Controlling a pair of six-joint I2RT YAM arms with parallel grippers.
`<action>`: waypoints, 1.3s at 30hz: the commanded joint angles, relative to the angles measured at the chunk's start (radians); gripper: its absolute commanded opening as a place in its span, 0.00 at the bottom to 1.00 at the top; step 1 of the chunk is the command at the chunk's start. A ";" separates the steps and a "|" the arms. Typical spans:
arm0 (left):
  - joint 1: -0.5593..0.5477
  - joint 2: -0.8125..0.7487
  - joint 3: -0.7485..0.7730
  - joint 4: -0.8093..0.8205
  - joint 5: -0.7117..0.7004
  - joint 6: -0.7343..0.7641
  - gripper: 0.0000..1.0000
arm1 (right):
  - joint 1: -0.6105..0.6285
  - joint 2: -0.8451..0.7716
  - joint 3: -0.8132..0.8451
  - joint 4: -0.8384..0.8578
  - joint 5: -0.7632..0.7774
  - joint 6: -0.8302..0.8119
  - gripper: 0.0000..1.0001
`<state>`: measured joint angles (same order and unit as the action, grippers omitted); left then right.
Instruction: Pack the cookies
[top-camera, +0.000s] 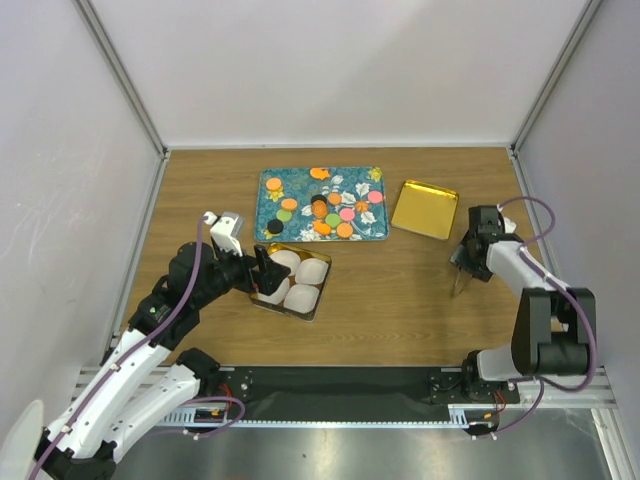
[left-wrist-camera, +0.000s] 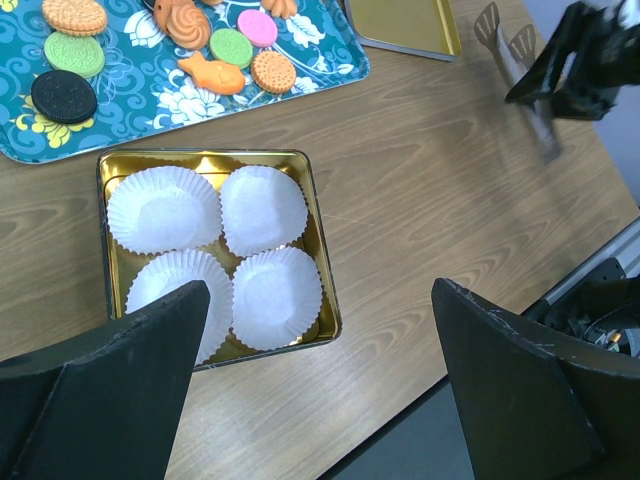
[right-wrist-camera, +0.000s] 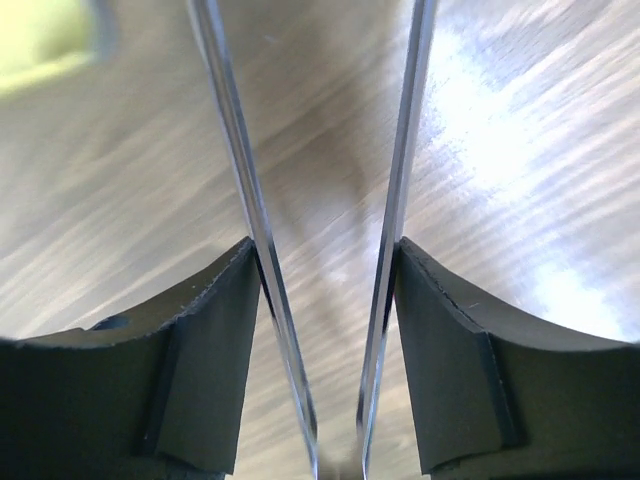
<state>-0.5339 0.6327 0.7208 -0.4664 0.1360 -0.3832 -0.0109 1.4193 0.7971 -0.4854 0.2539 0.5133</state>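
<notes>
Top external view: the cookies (top-camera: 320, 210) lie on the teal tray (top-camera: 296, 183). Just in front of the tray sits the tin (left-wrist-camera: 200, 160) of four paper cups (left-wrist-camera: 263, 208). Your left gripper (top-camera: 263, 273) hangs over it, fingers spread wide and holding nothing. Well right of the tray, your right gripper (top-camera: 466, 260) pinches the tongs (top-camera: 459, 283), whose arms stand partly apart.

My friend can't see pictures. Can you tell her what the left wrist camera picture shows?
A gold tin holding four empty white paper cups sits on a wooden table, seen between the left gripper's open black fingers. Behind it is a teal tray of cookies; at top right the right gripper holds metal tongs.
</notes>
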 joint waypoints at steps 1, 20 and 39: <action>0.003 -0.008 0.014 0.018 0.002 0.020 1.00 | 0.008 -0.120 0.094 -0.079 0.010 -0.025 0.58; 0.003 -0.188 0.054 -0.140 -0.263 0.040 1.00 | 0.574 -0.057 0.471 -0.259 0.084 -0.051 0.57; 0.003 -0.254 0.016 -0.129 -0.346 0.038 1.00 | 0.762 0.490 0.904 -0.216 -0.019 -0.191 0.54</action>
<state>-0.5339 0.3916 0.7403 -0.6159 -0.1932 -0.3641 0.7399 1.8622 1.6184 -0.7013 0.2325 0.3538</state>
